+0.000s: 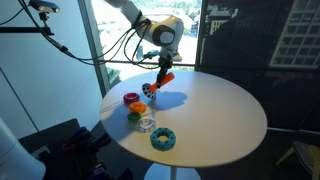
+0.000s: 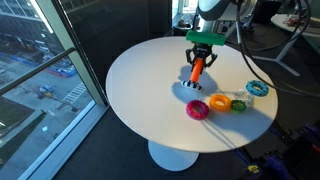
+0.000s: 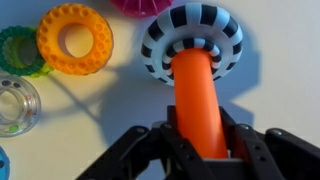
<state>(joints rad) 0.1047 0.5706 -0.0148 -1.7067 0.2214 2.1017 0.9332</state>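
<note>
My gripper (image 3: 200,142) is shut on an orange peg (image 3: 196,95), its fingers pressed to both sides of the shaft. The peg's far end sits inside a black-and-white striped ring (image 3: 190,40), low over the white round table (image 3: 280,90). In both exterior views the gripper (image 1: 160,70) (image 2: 200,48) points down with the peg (image 1: 166,78) (image 2: 197,68) tilted and the striped ring (image 1: 150,92) (image 2: 194,88) at its lower end. I cannot tell whether the ring touches the table.
Loose rings lie beside the striped one: pink (image 2: 197,109), orange (image 3: 75,38), green (image 3: 12,50), clear (image 3: 14,108) and teal (image 1: 163,139). The table edge (image 1: 130,150) curves close in front of them. Windows and cables surround the table.
</note>
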